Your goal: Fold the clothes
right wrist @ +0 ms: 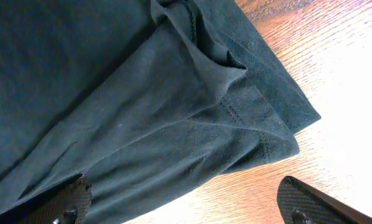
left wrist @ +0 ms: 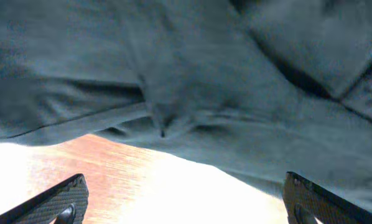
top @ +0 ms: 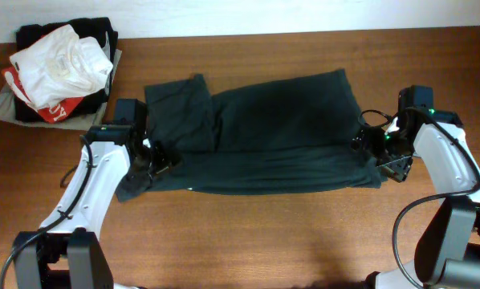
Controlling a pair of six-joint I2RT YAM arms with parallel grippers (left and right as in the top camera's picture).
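Desk point(top: 264, 233) wood shows along the near strip at 6 o'clock. Just beyond it, the T-shirt point(top: 280, 132) lies across the middle of the desk as a long band running from 9 to 3 o'clock. Its near edge looks doubled, so one lengthwise fold seems done. A sleeve sticks out at the band's 10 o'clock corner, and the 9 o'clock end is rumpled.

The left pincer point(top: 158, 158) sits at that 9 o'clock end, fingers point(left wrist: 61, 199) spread wide and gripping nothing, with the cloth edge ahead of them. The right pincer point(top: 368, 146) sits at the 3 o'clock end, likewise spread and empty, and the hem corner lies just beyond its fingers point(right wrist: 304, 199).

By my reading the task is about halfway. The band needs folding end to end, perhaps twice, and the sleeve needs tucking in.

Farther off, at 10 o'clock, a white garment point(top: 59, 64) and a red garment point(top: 59, 108) sit in a pile, well apart from the T-shirt.
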